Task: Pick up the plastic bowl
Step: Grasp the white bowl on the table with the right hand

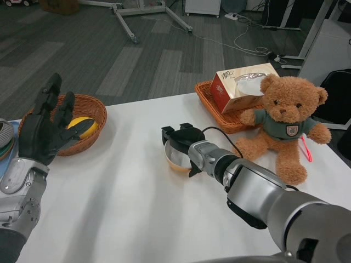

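Right hand (178, 143) closed over the plastic bowl (176, 156) at mid-worktop (131, 208), fingers (173, 133) gripping its rim; bowl seemingly not yet lifted, raising left to do. Left hand (46, 123) open and empty beside the wicker basket (94, 107). Teddy bear (282, 126) near on the right; open room above and to the left.

A large office or lab-like room. Beyond the white table (137, 181), past the robot's fingertips, grey carpet tiles (82, 49) spread out, with a wheeled metal stand base (143, 13), loose cables (247, 41) running to a power strip (233, 16), and white cabinets (203, 6).
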